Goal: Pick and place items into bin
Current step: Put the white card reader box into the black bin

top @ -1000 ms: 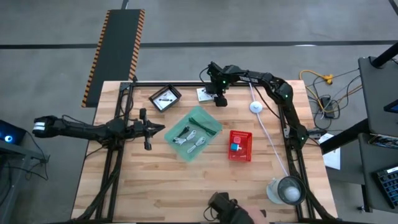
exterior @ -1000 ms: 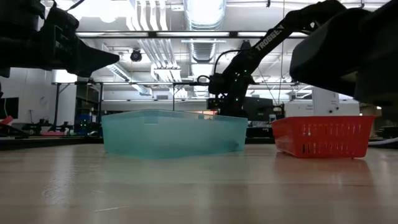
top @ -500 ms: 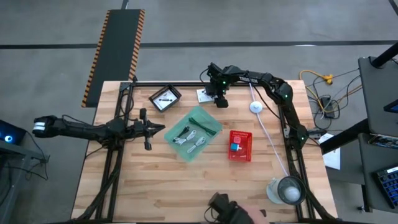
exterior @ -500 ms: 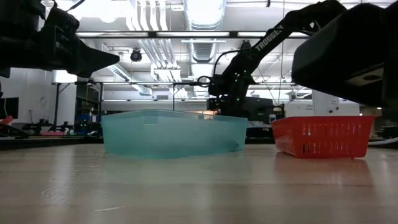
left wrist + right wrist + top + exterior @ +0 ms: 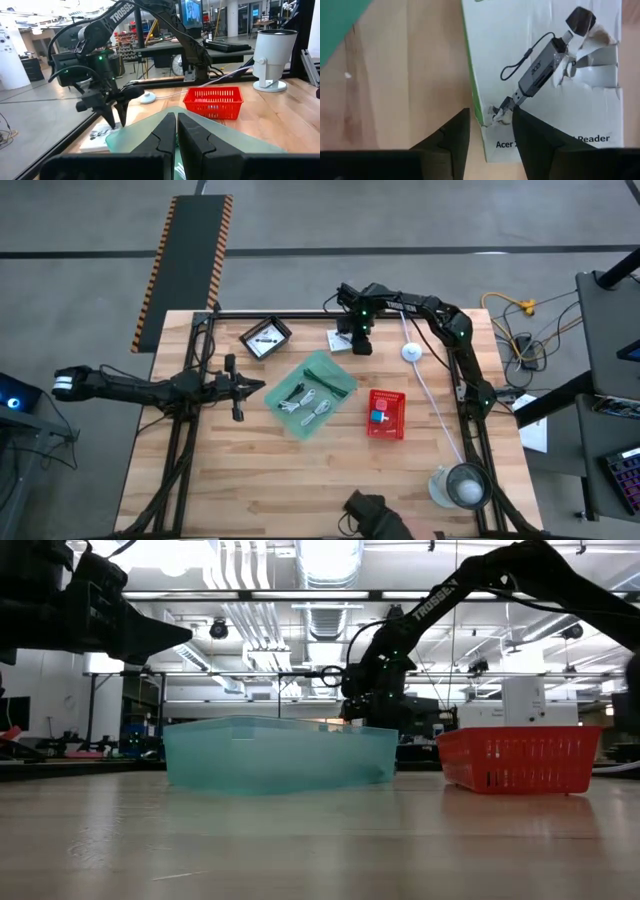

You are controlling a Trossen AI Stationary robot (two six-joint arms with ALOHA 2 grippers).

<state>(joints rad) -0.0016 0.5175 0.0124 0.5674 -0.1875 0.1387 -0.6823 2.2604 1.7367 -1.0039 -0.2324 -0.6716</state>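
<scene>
The right gripper [image 5: 357, 346] is seen from above at the far edge of the bench, lowered over a flat white packet [image 5: 337, 338] that lies just beyond the teal bin [image 5: 316, 393]. Only the right wrist view gives the detail: the packet [image 5: 545, 75] is printed with a picture of a small card reader and partly torn along one side, and its near edge lies in the gap between the two dark fingers [image 5: 451, 137], which stand apart without pressing on it; nothing is grasped. The left wrist view shows the same gripper [image 5: 116, 112] from the side, tips pointing down at the packet [image 5: 100, 135] on the wood. The left gripper [image 5: 236, 387] hangs over the left half of the bench, just beside the bin, and its fingers [image 5: 162, 135] are seen clenched together and empty. From above, the bin is found to hold white coiled cables [image 5: 305, 402] and a dark stick-like item; the low view shows only the bin's translucent wall [image 5: 275, 755] and not its contents. A red basket [image 5: 386, 414] stands to the right of the bin with a small blue and red item inside; a black-framed tray [image 5: 266, 337] sits near the far left corner. A white round puck [image 5: 411, 352] with a cable lies near the far right corner.
</scene>
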